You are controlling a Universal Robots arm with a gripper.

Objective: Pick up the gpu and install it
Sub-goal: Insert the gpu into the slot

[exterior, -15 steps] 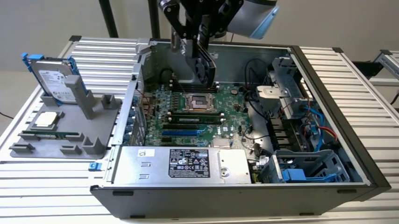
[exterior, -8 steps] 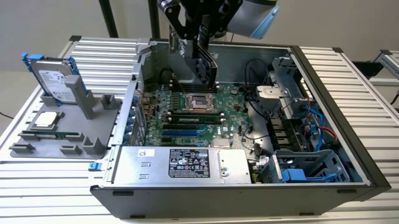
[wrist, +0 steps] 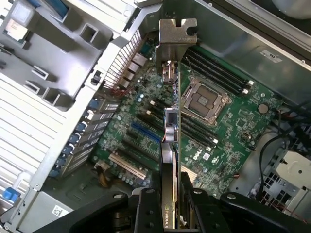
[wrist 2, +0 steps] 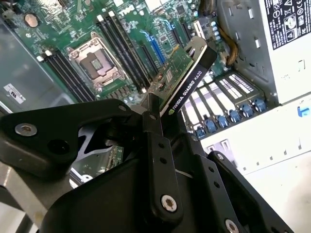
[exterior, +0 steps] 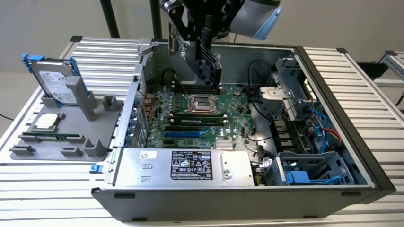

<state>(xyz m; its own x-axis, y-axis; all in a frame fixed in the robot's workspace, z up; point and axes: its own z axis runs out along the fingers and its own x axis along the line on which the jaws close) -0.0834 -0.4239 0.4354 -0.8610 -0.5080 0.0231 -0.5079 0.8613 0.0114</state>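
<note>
Lab workbench: ribbed aluminium table (exterior: 366, 94), opened computer case (exterior: 221, 204), grey parts fixture (exterior: 44, 152).

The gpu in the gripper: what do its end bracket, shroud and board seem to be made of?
The gpu has an end bracket that looks like bare sheet metal: silver-grey and thin, with a bent tab. Its shroud looks like matte black plastic, though painted metal cannot be excluded. The board is green laminate carrying small soldered parts, as circuit boards usually are.

Showed matt black plastic gripper (wrist: 170, 194), gpu (wrist 2: 182, 73) with glossy green board and dull silver metal end, ribbed bare-metal table (exterior: 353, 80).
</note>
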